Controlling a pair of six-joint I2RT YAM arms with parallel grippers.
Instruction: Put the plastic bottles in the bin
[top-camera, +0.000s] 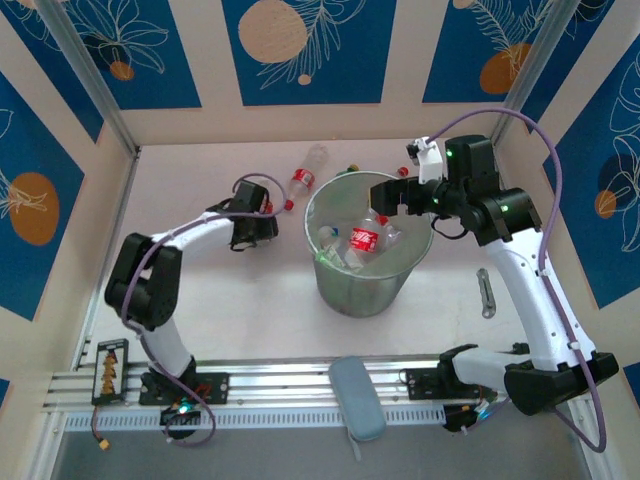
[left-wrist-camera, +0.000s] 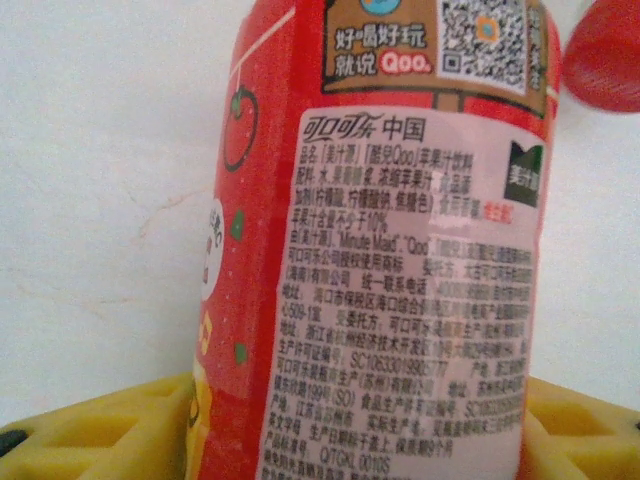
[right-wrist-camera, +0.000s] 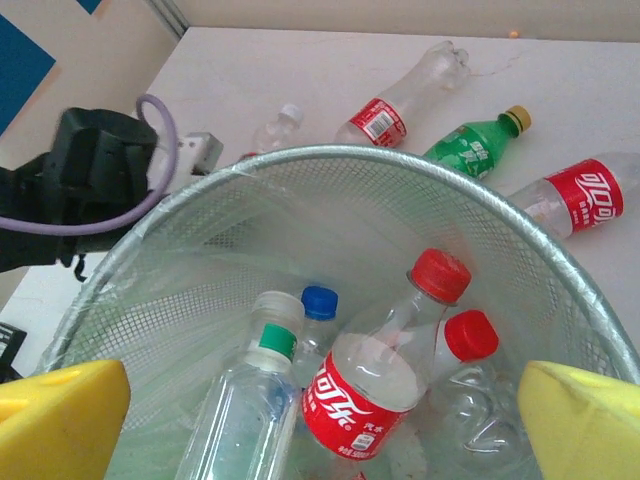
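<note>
Left gripper (left-wrist-camera: 340, 435) is approx half open w/ a red-labelled clear plastic bottle (left-wrist-camera: 400, 250) between its yellow fingers (left-wrist-camera: 100, 430). The bottle's long axis runs up the wrist view, crosswise to the fingers, label print upright, and it sits on the white tabletop (top-camera: 250, 300) near the left side of the round, tapered greenish-grey mesh bin (top-camera: 365, 290); firm grip or not, can't tell. Right gripper (right-wrist-camera: 325, 420) hangs wide open & empty over the bin's rim, above bottles leaning caps-up inside, incl. a red-capped cola bottle (right-wrist-camera: 360, 400). Beyond the bin a green yellow-capped bottle (right-wrist-camera: 475, 145) & a clear red-labelled bottle (right-wrist-camera: 400, 105) lie flat, w/ bare tabletop on the bin's near side.
</note>
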